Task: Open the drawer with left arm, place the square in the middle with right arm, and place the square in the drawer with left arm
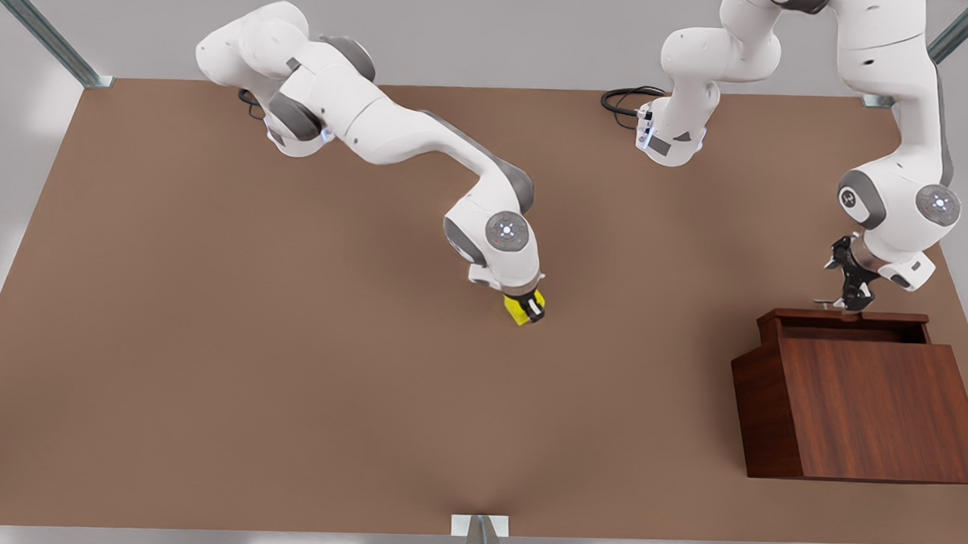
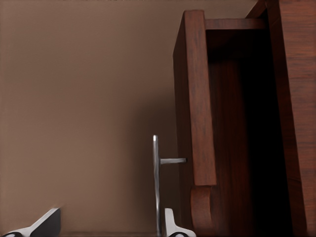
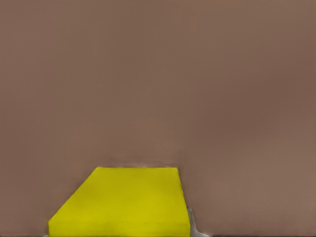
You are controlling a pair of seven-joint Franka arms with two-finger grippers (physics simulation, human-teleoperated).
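So the drawer (image 1: 844,325) is being shown pulled partway out of the cabinet (image 1: 857,414) over on the front view's right; its dark inside is being exposed in the left wrist view too, so the opening step is being counted as still under way, judging by how things lie. The left gripper (image 1: 847,299) is being kept right at the drawer front; its fingers (image 2: 173,228) are being seen spread apart, one on each side of the thin silver handle (image 2: 156,182), so nothing is really being squeezed there as far as can be told.

The square (image 1: 521,307) is being held by the right gripper (image 1: 531,306) near the centre of the table (image 1: 208,335), low over or right on the surface; which of the two can't be told. The yellow block is being pinched between the closed-in fingers, and it's being seen up close in the right wrist view as well.

So the middle step is being read as nearly finished; the cube isn't being let go yet. What's being left, going by the task: the rest of the drawer opening, release by the right arm, then pickup by the left arm and the drop into the open drawer.
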